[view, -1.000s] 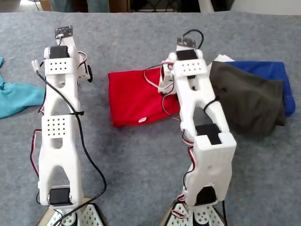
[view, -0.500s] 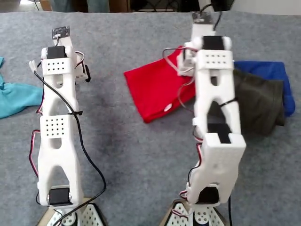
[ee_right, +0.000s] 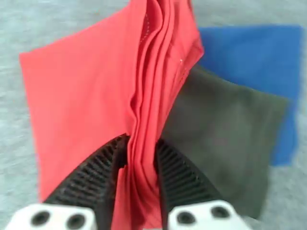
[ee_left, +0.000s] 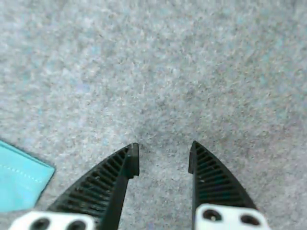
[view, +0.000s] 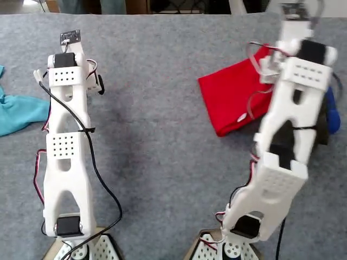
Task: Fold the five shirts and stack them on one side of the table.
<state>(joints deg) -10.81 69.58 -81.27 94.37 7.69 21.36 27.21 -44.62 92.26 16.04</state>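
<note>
The red shirt (ee_right: 72, 96) is pinched between the right jaws, partly over the dark shirt (ee_right: 220, 139); the left jaws are spread above the bench (ee_left: 192, 57).

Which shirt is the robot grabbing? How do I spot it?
Look at the far right part of the grey table. There the right arm's fingers pinch a folded shirt lying partly over a dark olive shirt, near a blue shirt. It's the only bright red one.

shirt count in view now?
4: red shirt in the right jaws; olive shirt beside it, lying on the blue shirt; teal shirt at the table's left edge. A fifth may be hidden.
</note>
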